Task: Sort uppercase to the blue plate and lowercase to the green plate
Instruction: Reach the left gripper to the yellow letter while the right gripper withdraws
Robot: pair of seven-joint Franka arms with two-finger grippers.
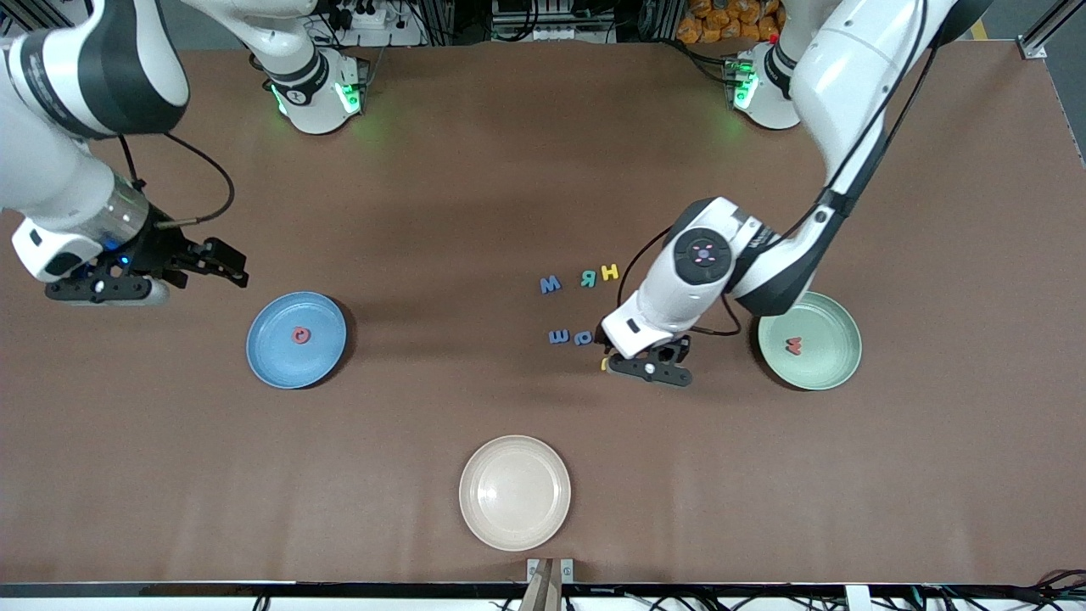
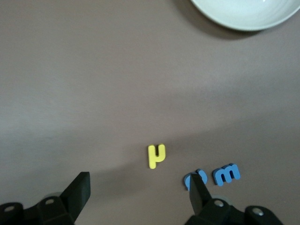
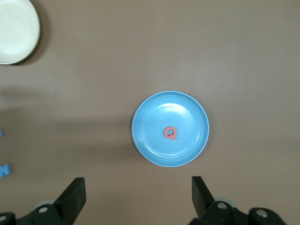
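Brown tabletop (image 1: 526, 195), foam letters clustered right of centre in the front view: blue W (image 1: 551, 284), teal R (image 1: 588, 277) and yellow H (image 1: 609, 272) in a row, with blue m (image 1: 559, 337) and a rounded blue letter (image 1: 583, 339) just below them. Small yellow h (image 2: 156, 155) is mostly hidden under the left gripper (image 1: 612, 363) there, but it's plain in the left wrist view, flat between wide-open jaws. Sky-blue round plate (image 1: 296, 340) at mid-left holds the red Q (image 1: 300, 335); mint-green plate (image 1: 809, 340) at mid-right holds the red w (image 1: 794, 344). A beige plate (image 1: 515, 492) sits empty at bottom centre. Right gripper (image 1: 208, 263) hangs up-left of the blue plate, jaws wide, holding nothing.
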